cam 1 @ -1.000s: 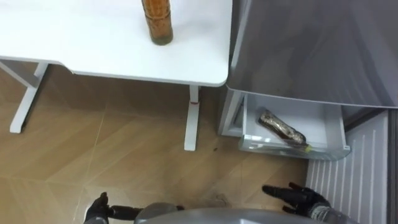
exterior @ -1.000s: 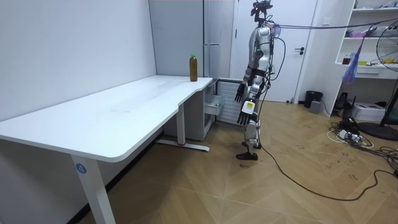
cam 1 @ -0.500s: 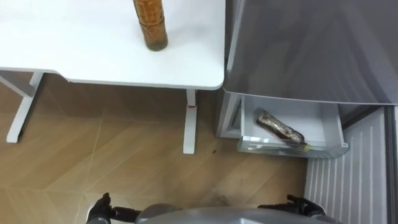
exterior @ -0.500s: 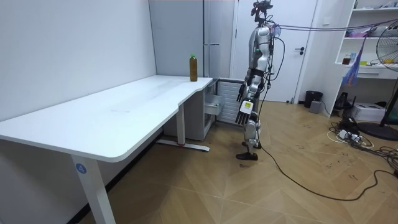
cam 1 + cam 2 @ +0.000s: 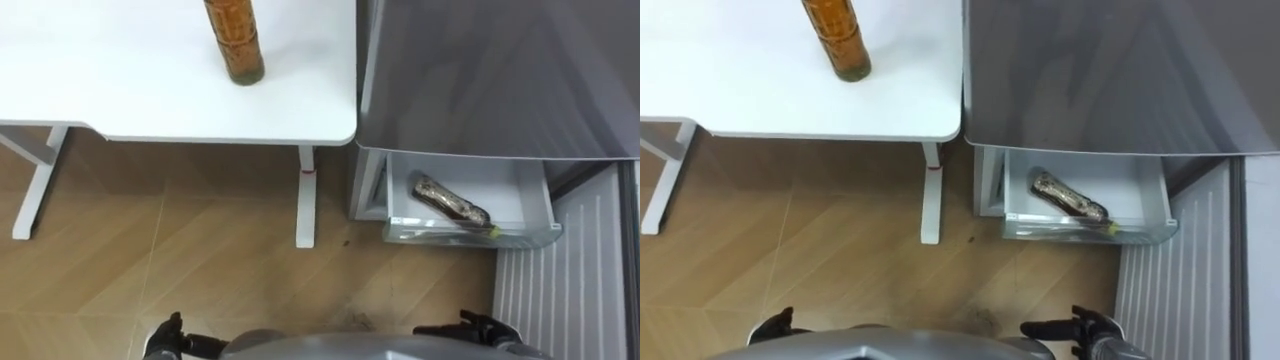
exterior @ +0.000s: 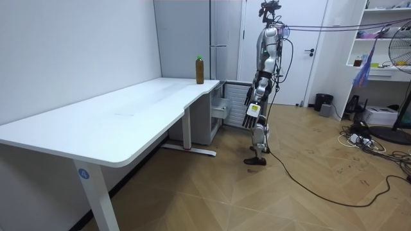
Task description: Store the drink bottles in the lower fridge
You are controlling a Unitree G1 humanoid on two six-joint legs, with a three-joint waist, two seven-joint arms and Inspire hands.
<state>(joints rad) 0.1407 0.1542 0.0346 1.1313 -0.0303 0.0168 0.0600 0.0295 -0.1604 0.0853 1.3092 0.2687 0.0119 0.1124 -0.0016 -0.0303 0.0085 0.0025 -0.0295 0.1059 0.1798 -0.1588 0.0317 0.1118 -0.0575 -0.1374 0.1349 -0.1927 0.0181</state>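
Standing at the desk's (image 5: 120,90) far end, facing the fridge (image 5: 500,80); both arms low at my sides. R hand (image 5: 478,327) at btm right, fingers straight & slightly spread, pointing left, holding nothing; L hand (image 5: 165,338) at btm left, fingers loose, also empty. One amber drink bottle (image 5: 233,40) upright on desk near its fridge-side edge, well apart from both hands. 2nd bottle (image 5: 452,204) lies on its side, diagonal, in the pulled-out white fridge drawer (image 5: 440,236) below the grey fridge front.
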